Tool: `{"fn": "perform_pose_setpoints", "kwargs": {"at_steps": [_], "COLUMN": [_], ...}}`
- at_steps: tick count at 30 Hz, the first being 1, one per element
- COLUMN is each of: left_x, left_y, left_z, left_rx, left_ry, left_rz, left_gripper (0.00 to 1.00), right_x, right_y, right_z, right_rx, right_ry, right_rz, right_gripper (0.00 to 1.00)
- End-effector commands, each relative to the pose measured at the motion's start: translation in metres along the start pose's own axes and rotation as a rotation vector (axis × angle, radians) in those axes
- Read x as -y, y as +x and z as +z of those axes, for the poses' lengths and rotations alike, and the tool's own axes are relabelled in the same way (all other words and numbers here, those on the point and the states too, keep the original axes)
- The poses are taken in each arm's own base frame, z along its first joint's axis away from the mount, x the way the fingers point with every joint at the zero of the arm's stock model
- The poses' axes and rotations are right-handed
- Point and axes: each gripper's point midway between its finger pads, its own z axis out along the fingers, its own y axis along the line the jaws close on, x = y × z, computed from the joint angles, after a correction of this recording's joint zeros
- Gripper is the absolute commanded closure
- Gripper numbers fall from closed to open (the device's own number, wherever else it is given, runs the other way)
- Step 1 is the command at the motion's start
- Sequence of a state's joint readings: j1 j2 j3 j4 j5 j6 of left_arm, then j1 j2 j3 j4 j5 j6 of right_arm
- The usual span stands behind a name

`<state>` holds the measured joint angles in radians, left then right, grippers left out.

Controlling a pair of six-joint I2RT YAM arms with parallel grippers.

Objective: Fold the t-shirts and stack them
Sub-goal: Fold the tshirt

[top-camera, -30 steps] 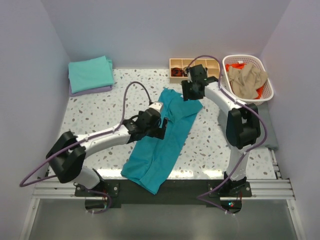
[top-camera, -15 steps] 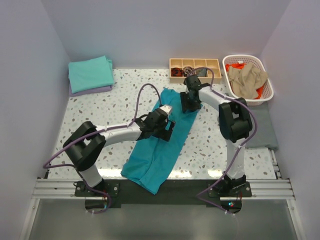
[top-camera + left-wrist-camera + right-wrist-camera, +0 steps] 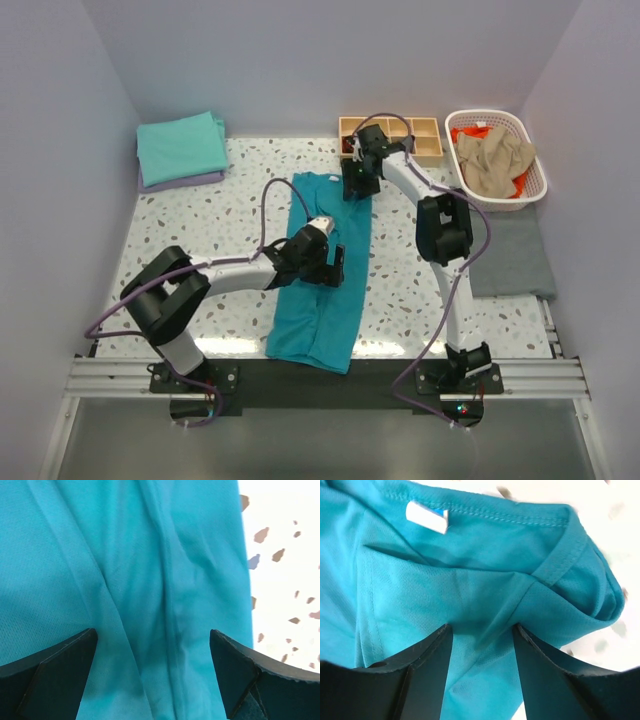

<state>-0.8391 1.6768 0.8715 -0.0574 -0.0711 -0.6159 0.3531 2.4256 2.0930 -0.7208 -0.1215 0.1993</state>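
A deep teal t-shirt (image 3: 325,290) is laid out as a long narrow strip down the middle of a speckled tabletop (image 3: 190,240), reaching from the near edge toward a wooden tray (image 3: 428,148) at the far side. The left tool (image 3: 330,265) is held over the middle of the strip, its fingers spread wide with creased fabric between them. The right tool (image 3: 355,182) is placed at the far end, just by the collar (image 3: 560,555) and a white label (image 3: 426,517); its fingers are parted over creased fabric, and the fabric is not pinched. A folded aqua-green t-shirt (image 3: 180,147) is stacked on a lavender t-shirt (image 3: 185,182) in the far left corner. A tan t-shirt (image 3: 492,160) and an orange t-shirt (image 3: 470,132) are heaped in a white basket (image 3: 535,185) at far right.
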Motion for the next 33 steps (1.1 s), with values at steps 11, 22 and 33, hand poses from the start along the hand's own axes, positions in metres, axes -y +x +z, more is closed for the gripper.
{"fn": "perform_pose_setpoints", "kwargs": {"at_steps": [11,22,33], "left_x": [0.010,-0.093,-0.037], "left_y": [0.015,-0.148,-0.219], "left_z": [-0.019,-0.079,0.008], "left_rx": [-0.039,0.342,0.304], "left_ry": [0.006,-0.307,0.040], "left_rz": [-0.088,0.004,0.146], "left_gripper": [0.01,0.00,0.01], "right_x": [-0.046,-0.031,-0.011], "right_y": [0.013,-0.038,0.046], "right_z": [0.023,-0.120,-0.151], "right_rx": [-0.110,0.246,0.194], "right_ry": [-0.202,-0.035,-0.002], "right_rz": [-0.108,-0.165,-0.097], "right_gripper": [0.43,0.43,0.43]}}
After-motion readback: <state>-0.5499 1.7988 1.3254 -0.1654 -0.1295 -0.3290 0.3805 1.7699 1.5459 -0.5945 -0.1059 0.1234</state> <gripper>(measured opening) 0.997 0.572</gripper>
